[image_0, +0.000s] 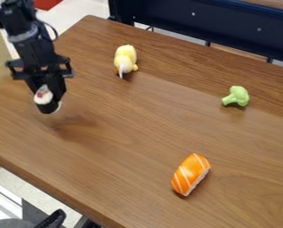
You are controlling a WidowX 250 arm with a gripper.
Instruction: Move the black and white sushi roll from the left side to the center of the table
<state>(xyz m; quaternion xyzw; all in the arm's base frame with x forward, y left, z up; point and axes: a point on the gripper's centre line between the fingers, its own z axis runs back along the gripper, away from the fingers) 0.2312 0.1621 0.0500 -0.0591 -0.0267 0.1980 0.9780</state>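
Observation:
My black gripper (47, 101) hangs above the left part of the wooden table (132, 129), shut on a small whitish object (42, 95) with a reddish spot. A shadow falls on the wood below and to the right of it. Of the things on the table, the pale yellow plush toy (125, 59) is nearest, up and to the right of the gripper. A green toy broccoli (236, 96) lies at the right. An orange and white toy sushi piece (191, 174) rests toward the lower right, tilted on a diagonal.
A dark blue metal frame (209, 24) runs behind the table's far edge. At the lower left, past the table's near edge, are a white and grey item (6, 200) and a black object (50, 220).

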